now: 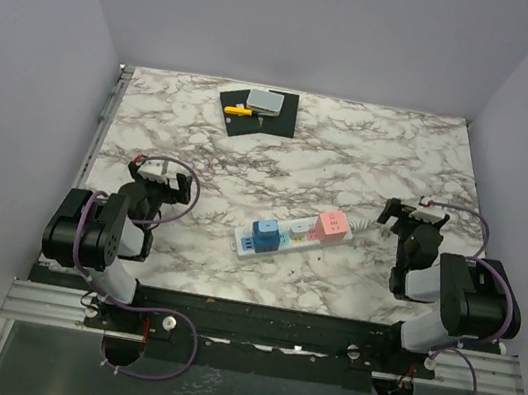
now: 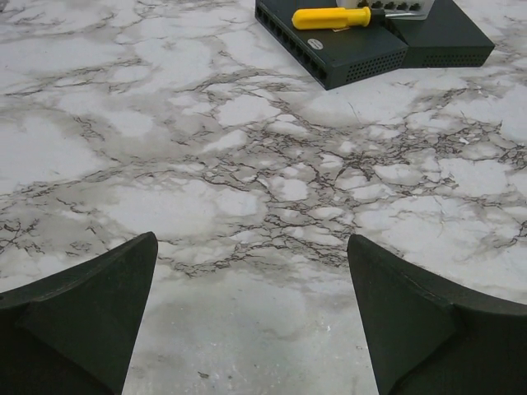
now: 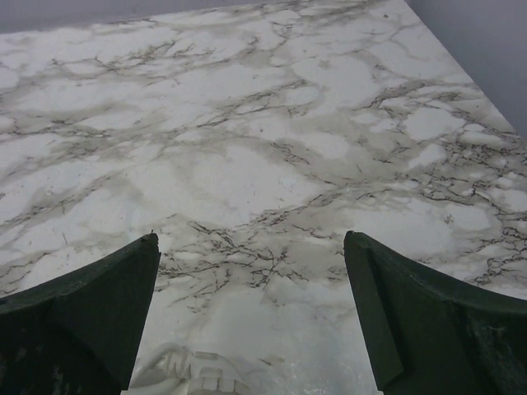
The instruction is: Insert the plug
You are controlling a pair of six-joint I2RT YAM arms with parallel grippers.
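Note:
A white power strip (image 1: 288, 237) lies on the marble table near the front middle, with a blue plug block (image 1: 262, 237) and a pink plug block (image 1: 331, 226) on it. Its white cable end (image 3: 193, 374) shows at the bottom of the right wrist view. My left gripper (image 1: 158, 180) is open and empty at the left, well apart from the strip; its fingers (image 2: 90, 304) frame bare marble. My right gripper (image 1: 413, 214) is open and empty just right of the strip's pink end, its fingers (image 3: 428, 321) over marble.
Black boxes (image 1: 258, 112) with a yellow-handled screwdriver (image 1: 240, 110) and a grey box (image 1: 266, 103) sit at the back middle; they also show in the left wrist view (image 2: 346, 53). Purple walls enclose the table on three sides.

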